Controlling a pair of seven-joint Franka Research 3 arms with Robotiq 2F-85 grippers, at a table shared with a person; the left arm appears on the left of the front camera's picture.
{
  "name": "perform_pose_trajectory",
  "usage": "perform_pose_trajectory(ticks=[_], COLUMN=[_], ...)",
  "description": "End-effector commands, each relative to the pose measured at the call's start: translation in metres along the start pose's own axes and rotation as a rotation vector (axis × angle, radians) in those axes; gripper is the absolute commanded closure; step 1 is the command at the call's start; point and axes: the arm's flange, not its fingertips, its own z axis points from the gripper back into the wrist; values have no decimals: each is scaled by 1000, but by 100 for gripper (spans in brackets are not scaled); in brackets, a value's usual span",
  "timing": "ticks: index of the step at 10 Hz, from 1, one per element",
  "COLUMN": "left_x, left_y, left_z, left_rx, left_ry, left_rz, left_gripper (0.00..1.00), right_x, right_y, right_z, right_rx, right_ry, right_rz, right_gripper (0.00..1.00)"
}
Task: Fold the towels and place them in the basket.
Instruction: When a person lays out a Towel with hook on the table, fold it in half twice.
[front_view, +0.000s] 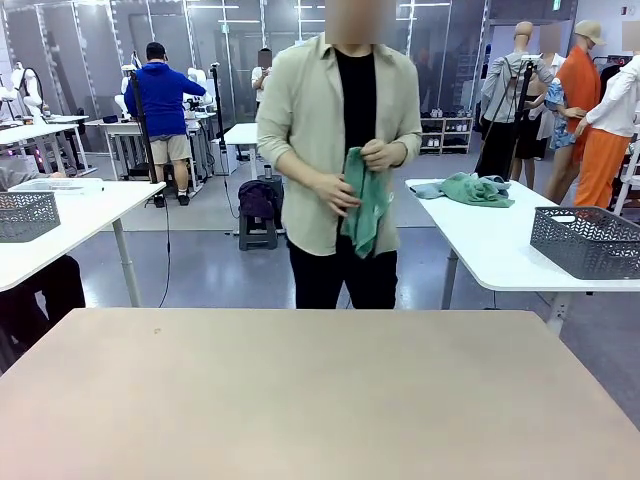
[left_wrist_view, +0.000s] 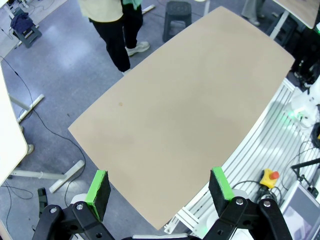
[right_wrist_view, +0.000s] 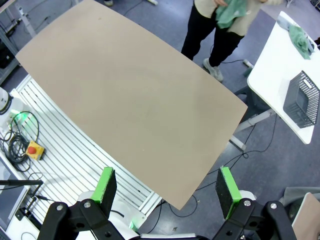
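Note:
A person stands at the far side of the bare beige table (front_view: 320, 400) and holds a sea-green towel (front_view: 363, 203) in both hands at waist height; it hangs crumpled. The right wrist view catches the same towel (right_wrist_view: 231, 12) at its top edge. A dark grey mesh basket (front_view: 588, 240) sits on the white side table to the right, also seen from my right wrist (right_wrist_view: 301, 100). My left gripper (left_wrist_view: 160, 192) hangs open high above the near edge of the table, with nothing between its green pads. My right gripper (right_wrist_view: 167, 192) is likewise open and holds nothing.
On the white side table (front_view: 500, 250) at the right lies a heap of green and grey-blue cloth (front_view: 475, 188). A second grey basket (front_view: 25, 215) stands on a white table at the left. A stool (left_wrist_view: 177, 12) stands on the floor beyond the table.

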Motion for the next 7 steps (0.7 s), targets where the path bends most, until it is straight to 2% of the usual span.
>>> perform_pose_trajectory(ticks=[1,7], left_x=[1,1], left_y=[-1,-1], left_z=[-1,-1], left_rx=[-8,-8], left_ry=[-2,-2], left_rz=[-12,-12], left_gripper=[0,0], right_x=[0,0], right_y=[0,0], right_z=[1,1], right_rx=[1,1], right_ry=[-2,-2], right_rz=[2,2], right_gripper=[0,0])
